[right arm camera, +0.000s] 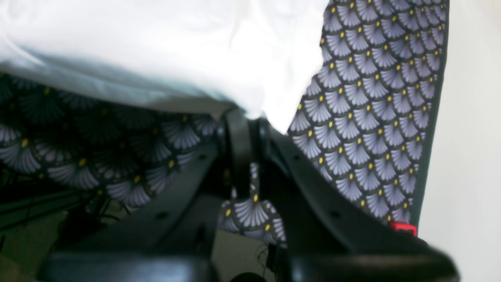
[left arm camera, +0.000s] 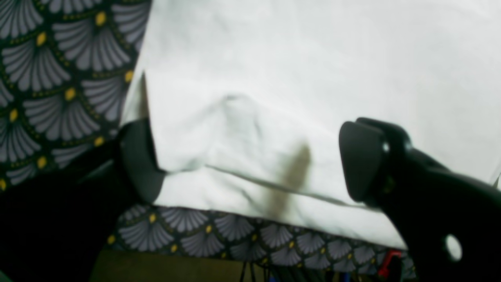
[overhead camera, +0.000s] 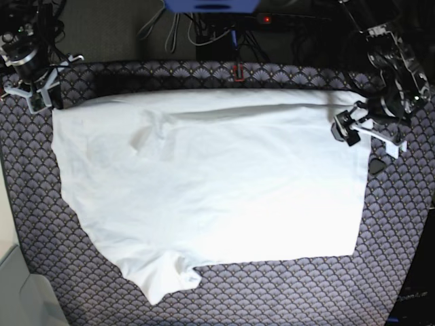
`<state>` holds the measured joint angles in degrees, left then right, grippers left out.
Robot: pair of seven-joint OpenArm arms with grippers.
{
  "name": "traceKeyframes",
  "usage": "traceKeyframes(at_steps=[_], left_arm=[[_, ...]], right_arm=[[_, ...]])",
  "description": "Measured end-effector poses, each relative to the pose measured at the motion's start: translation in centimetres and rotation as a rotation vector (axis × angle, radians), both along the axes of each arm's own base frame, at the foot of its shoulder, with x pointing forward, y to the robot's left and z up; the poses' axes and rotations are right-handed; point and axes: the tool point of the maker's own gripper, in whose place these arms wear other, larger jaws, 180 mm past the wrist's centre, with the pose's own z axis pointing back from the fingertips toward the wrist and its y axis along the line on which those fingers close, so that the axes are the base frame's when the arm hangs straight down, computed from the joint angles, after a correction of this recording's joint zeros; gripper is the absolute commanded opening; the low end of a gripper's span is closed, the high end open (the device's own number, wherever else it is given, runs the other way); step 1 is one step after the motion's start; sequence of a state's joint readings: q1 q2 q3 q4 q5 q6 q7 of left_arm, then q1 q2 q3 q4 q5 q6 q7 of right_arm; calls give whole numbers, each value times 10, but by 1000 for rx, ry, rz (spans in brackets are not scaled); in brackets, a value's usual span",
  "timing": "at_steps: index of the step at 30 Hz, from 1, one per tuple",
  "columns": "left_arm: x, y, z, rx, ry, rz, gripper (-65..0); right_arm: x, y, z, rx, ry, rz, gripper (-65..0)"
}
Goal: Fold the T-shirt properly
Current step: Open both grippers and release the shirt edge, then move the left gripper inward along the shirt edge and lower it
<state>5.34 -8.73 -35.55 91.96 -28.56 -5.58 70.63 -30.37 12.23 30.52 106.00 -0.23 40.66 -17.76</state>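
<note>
— t-shirt (overhead camera: 211, 183): where does it lie?
— spread wide and wrinkly over the scallop-patterned cloth (overhead camera: 285, 292), one sleeve pointing toward the near edge in the base view.
— the left gripper (left arm camera: 250, 164)?
— jaws spread wide at the shirt's edge, one finger (left arm camera: 362, 160) above the white cloth, the other beside the hem. nothing is pinched.
— and the right gripper (right arm camera: 250, 125)?
— closed on a corner of the white cloth, which rises off the patterned cloth there.
</note>
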Motion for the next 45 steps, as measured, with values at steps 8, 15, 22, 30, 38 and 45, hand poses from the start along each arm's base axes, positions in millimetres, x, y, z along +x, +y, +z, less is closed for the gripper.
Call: traceKeyframes(at_steps=[8,15,22,30,38,45], left_arm=[[41,3,33,-12,-238,90,0],[43,-5,85,-23,-358,44,0],[21,-24,94,107,-284,-190,0],[-8,-52,46,325,-77,-486,0],[-29,-88,16,535,24,-804,0],[-36,-102,10,623,43,-951,0]], right_arm=[[0,0,0,1,-2,0,-650],[0,0,0,0,0,0,-650],[0,0,0,0,0,1,-650],[0,0,0,1,-1,0,-650],[0,0,0,0,0,0,-650],[0,0,0,1,0,1,-650]])
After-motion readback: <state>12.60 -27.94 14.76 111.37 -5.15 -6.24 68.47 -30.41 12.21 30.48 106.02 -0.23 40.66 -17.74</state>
